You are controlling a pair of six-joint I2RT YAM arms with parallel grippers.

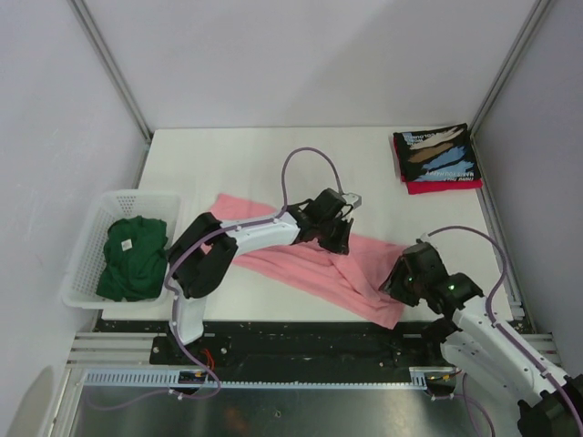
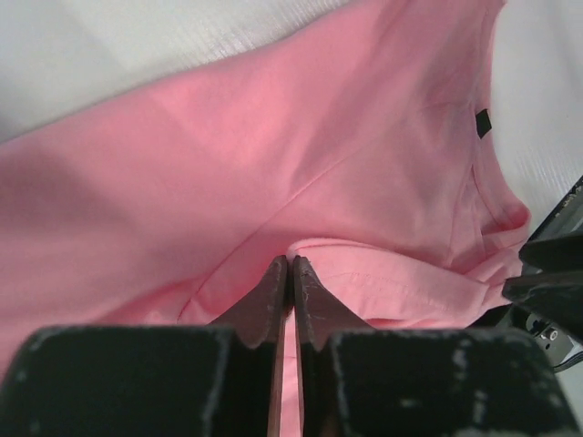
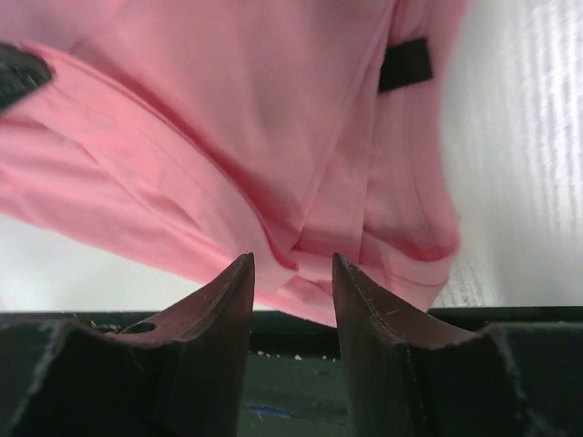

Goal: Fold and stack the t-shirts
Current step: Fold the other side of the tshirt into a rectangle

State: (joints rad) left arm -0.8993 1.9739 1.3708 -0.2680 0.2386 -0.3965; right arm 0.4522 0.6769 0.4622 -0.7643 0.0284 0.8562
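The light pink t-shirt [image 1: 301,264] lies crumpled in a diagonal band across the table's middle. My left gripper [image 1: 335,238] is down on a fold in its middle. In the left wrist view this gripper [image 2: 290,262] is shut on a raised fold of the pink t-shirt [image 2: 273,137]. My right gripper [image 1: 401,273] hovers at the shirt's near right corner. In the right wrist view it [image 3: 291,259] stands open, with the pink cloth [image 3: 228,118] just beyond its tips. A black printed t-shirt [image 1: 437,153] lies folded on a red one [image 1: 444,187] at the back right. A dark green t-shirt [image 1: 135,258] fills the basket.
The white slatted basket [image 1: 91,232] stands at the table's left edge. Grey walls and metal posts close in the table on three sides. The table's front edge [image 3: 510,314] runs just under the shirt's near corner. A small black tag [image 3: 405,64] shows on the pink cloth.
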